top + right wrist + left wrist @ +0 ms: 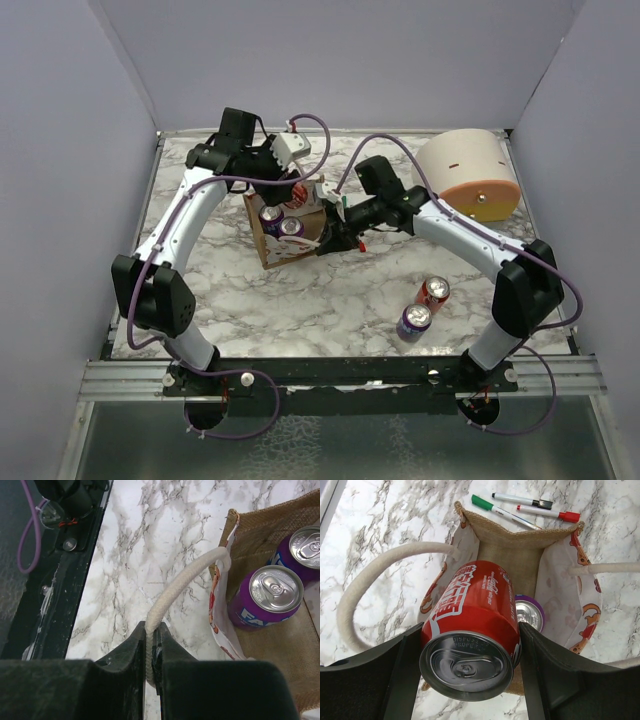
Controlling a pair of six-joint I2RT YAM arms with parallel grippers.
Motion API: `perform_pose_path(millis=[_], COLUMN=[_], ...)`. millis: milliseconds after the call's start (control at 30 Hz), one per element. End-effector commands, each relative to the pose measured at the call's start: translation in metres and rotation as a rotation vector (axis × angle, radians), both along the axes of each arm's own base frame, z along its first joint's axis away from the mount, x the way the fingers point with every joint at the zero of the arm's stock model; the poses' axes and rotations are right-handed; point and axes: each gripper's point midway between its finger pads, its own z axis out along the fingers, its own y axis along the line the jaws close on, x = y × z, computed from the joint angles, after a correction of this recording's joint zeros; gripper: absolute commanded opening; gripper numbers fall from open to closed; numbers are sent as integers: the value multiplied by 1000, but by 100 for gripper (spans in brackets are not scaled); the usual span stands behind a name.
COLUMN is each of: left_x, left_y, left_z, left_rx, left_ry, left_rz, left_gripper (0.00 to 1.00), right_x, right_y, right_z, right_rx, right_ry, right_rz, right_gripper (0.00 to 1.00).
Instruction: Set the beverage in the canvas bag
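- Though the marble table (250, 300) is wide, all the work is near its middle, where the canvas bag (283, 243) stands with its mouth up.
- A big cream tub (467, 175) lies in the far right corner, well apart from the bag. It looks to have no part in this job.
- The bag is small and boxy. It is rough and brown inside, white cloth with orange shapes shows along its sides, and it has thick white rope loops.
- The left gripper (470, 667) squeezes the red can (470, 625) between its two fingers. The can lies tipped on its side, right over the open mouth. I cannot tell if its far end is past the rim.
- This can looks whole. It is bright red with white letters and has a shiny silver top with the pull tab flat.
- Two purple cans (272, 597) already stand upright in the bag, side by side.
- I think this can is nearly in. It has to go lower and then be let go.
- A second red can (434, 291) and a third purple can (414, 321) stand on the table near the right arm, so more may be left to do.
- The right gripper (152, 652) is pinched tight on one rope handle (185, 585). I think that helps keep the mouth wide.
- A green pen (505, 514), a black pen (522, 500) and a red pen (547, 512) lie on the table just past the bag.
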Motion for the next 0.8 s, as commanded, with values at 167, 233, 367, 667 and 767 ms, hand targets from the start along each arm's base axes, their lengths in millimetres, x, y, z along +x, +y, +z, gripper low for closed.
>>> perform_pose_path(millis=[167,233,367,667,767], left_x=[18,20,26,32,35], left_y=[-29,-33,-35,-28,-28], left_z=[19,14,-7,-38,-47], left_rx=[44,74,157,236,241], left_ry=[-144,-142,-111,-28,-4], left_rz=[-74,-82,-87,-48,-28], left_gripper=[24,24,24,24,24], right_x=[-9,-9,-9,-10,-10], right_y=[0,0,-1,-4,-4], right_z=[14,13,14,14,13], right_rx=[53,52,55,52,50], right_ry=[-26,-23,-31,-44,-43], right_rz=[13,14,13,0,-1], right_gripper=[1,1,1,1,1])
